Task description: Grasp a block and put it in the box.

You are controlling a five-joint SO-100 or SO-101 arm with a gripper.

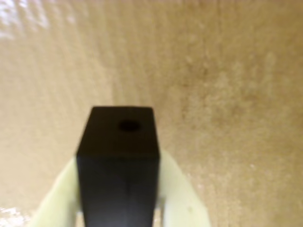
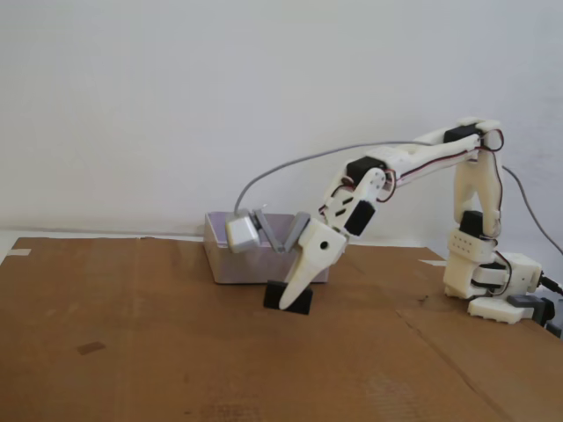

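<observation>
A black block with a small round hole in its end face is held between my pale fingers. In the wrist view the block fills the lower middle, with a finger on each side of it. My gripper is shut on it and holds it tilted, just above the cardboard, in front of the box. The box is a low pale lilac container at the back of the cardboard, right behind the gripper. Its inside is not visible.
Brown cardboard covers the table. The arm's base stands at the right. A grey cable arcs from the arm to the wrist camera above the box. A white wall is behind.
</observation>
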